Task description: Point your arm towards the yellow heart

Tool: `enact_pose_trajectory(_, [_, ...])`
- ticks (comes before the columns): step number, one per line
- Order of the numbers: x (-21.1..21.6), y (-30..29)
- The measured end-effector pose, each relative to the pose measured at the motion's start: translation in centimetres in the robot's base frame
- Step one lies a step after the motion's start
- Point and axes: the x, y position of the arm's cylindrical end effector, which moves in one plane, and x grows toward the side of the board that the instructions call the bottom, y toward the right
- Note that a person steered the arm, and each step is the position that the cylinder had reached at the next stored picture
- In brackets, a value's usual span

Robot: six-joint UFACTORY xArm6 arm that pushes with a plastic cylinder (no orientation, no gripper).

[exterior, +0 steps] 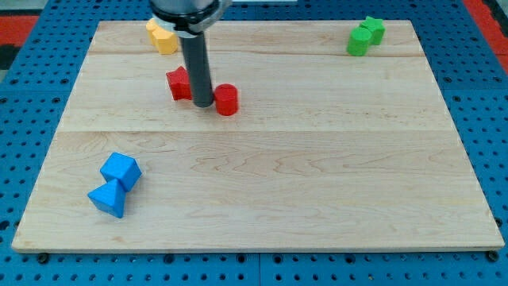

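The yellow block, partly hidden by the arm so its heart shape is hard to make out, lies at the board's top left. My tip rests on the board below and to the right of it, between a red star-like block on its left and a red cylinder on its right. The tip stands close to both red blocks; whether it touches them I cannot tell. The dark rod rises straight up to the arm at the view's top.
Two green blocks sit together at the top right corner. A blue cube and a blue triangular block sit touching at the bottom left. The wooden board lies on a blue pegboard.
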Motion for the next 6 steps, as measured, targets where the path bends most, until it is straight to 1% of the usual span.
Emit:
enact_pose_trajectory(3, [-2.8, 6.4])
enact_pose_trajectory(4, [-5.3, 6.6])
enact_pose_trajectory(5, [-9.4, 0.1])
enact_pose_trajectory(6, [-10.1, -8.4])
